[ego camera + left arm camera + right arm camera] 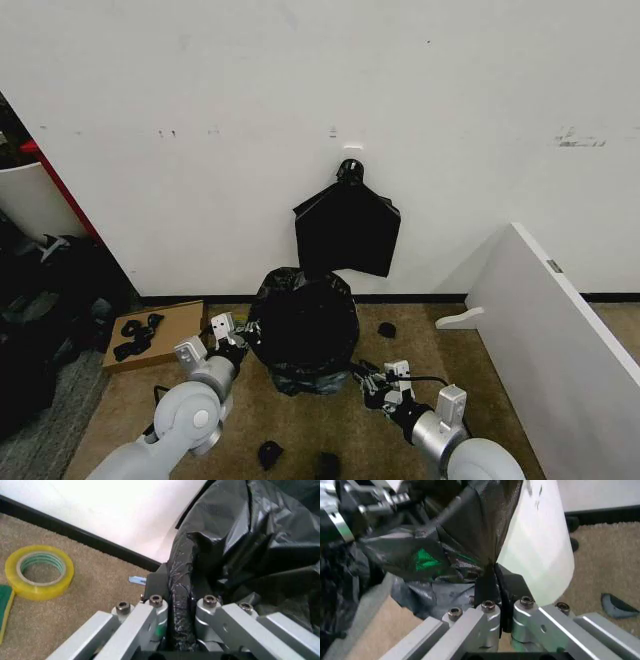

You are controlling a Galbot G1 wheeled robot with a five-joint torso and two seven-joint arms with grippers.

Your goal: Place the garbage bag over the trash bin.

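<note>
Garbage bag (303, 325), both end effectors pinching

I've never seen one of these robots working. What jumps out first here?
The glossy black garbage bag draped over the trash bin, on the carpet by the white wall. The left gripper and the right gripper each pinch the plastic from either side. Above, a flat black bag bundle hangs on the wall.

We saw the head view evenly and softly lit, the white wall (300, 90) bright and the dark corner at its left edge murky. The garbage bag (250, 536) showed pale sheen on its creases. Both wrist views were soft, blurred in the near foreground.
</note>
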